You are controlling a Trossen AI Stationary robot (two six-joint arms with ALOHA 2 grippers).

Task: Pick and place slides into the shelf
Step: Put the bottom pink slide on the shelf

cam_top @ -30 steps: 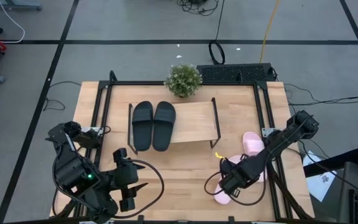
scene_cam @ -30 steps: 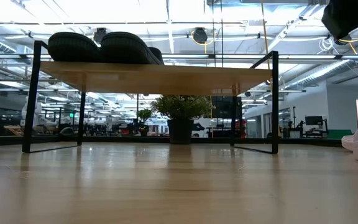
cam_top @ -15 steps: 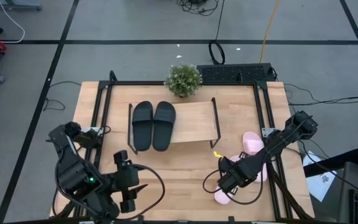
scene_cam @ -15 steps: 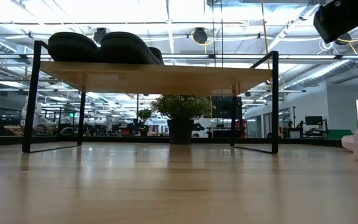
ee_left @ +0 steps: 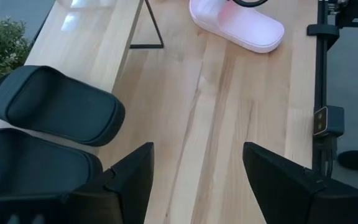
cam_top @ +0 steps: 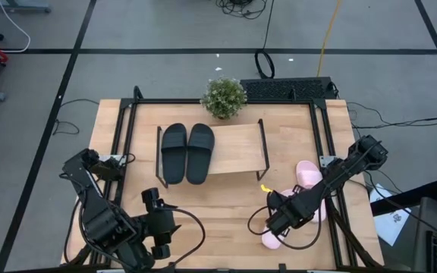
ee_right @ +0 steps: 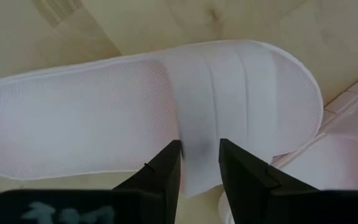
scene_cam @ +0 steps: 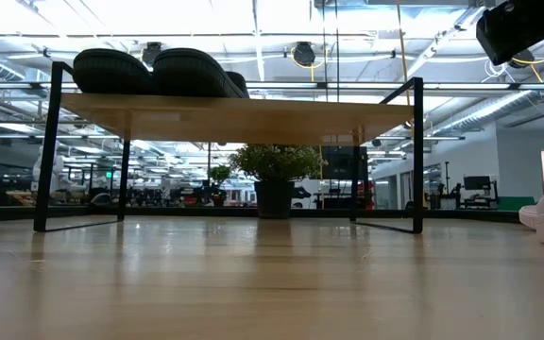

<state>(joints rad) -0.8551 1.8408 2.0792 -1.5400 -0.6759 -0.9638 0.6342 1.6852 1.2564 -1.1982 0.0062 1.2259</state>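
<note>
The black pair of slides lies on the left part of the light-wood shelf, and also shows in the low view and the left wrist view. One pale pink slide lies on the table near the front right, under my right gripper. The wrist view shows its fingers nearly shut at the strap. The other pink slide lies farther back, by the right rail. My left gripper is open and empty near the front left. My right gripper comes from above, almost straight down, onto the pink slide's strap where it meets the sole's side edge. A narrow part of the strap lies below the two fingertips. The slide lies flat on the table.
A potted plant stands behind the shelf. The right half of the shelf board is bare. Black frame rails run along the table's sides. Bare tabletop lies between the two grippers.
My right gripper has shifted a little over the near pink slide at about the same height. My left arm has come down slightly. The slides have stayed where they were.
</note>
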